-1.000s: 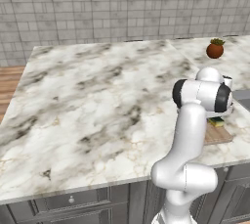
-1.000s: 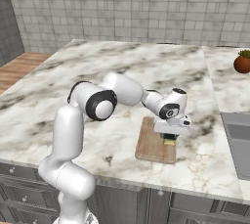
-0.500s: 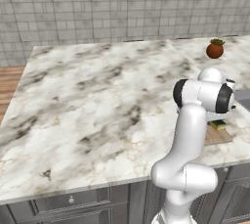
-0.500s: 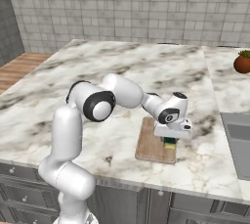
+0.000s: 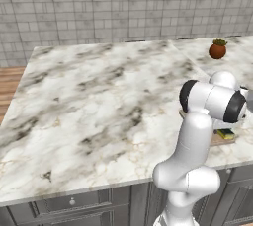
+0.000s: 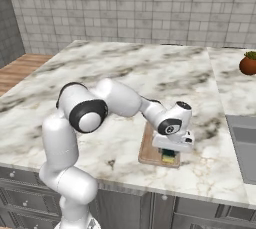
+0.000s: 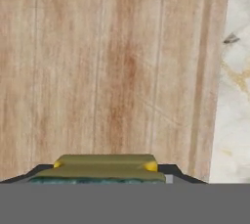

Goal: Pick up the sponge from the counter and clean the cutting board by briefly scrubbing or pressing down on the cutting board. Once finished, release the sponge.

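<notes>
Sponge point(image 6: 170, 158) clamped in our gripper point(image 6: 171, 154), pressed onto cutting board point(image 6: 150, 149) directly below, near table point(image 6: 120, 68) front edge.

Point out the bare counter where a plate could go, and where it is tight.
Free: the wide counter from the wooden floor side across to the cutting board. Tight: the front edge, where the end effector holds the sponge on the board; the potted plant sits in the far corner.

The desk point(image 6: 125, 68) lies bare left of and behind the cutting board point(image 6: 150, 145); only a potted plant point(image 6: 247, 64) stands far right, well apart.
</notes>
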Available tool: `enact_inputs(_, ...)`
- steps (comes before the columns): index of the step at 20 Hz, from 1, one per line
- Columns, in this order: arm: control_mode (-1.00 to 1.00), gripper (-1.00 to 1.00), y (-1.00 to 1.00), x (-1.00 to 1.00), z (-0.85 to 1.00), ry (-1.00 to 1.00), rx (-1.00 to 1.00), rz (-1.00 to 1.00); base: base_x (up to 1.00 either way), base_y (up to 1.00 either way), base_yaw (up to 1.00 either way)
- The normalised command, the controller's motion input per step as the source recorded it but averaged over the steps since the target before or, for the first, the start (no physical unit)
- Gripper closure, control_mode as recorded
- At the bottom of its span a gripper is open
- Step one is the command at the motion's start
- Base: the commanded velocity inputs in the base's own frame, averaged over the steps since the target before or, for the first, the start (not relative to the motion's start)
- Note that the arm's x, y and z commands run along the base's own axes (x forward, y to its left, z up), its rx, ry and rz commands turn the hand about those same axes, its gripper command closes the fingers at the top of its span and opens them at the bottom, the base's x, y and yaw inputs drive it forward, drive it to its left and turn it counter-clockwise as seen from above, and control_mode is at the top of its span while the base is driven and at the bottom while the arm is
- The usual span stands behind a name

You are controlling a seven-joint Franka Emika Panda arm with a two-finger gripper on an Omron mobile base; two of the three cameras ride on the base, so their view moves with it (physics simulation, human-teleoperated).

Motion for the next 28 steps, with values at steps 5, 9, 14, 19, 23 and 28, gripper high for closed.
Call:
enact_inputs(5,-1.0,1.0,0.62,-0.45,-0.82,0.0,0.0,-0.01,0.0,0.0,0.0)
enact_inputs(9,-1.0,1.0,0.43,0.0,-1.0,0.01,0.0,0.0,0.0,0.0,0.0)
enact_inputs(14,-1.0,1.0,0.13,-0.08,-0.25,-0.11,0.01,0.0,0.0,0.0,0.0)
enact_inputs(19,-1.0,1.0,0.42,0.15,0.0,-0.07,0.0,0.0,0.0,0.0,0.0)
enact_inputs(23,-1.0,1.0,0.53,0.46,-0.32,0.02,0.0,-0.01,0.0,0.0,0.0)
enact_inputs(28,-1.0,1.0,0.4,0.11,-0.88,0.08,0.0,0.0,0.0,0.0,0.0)
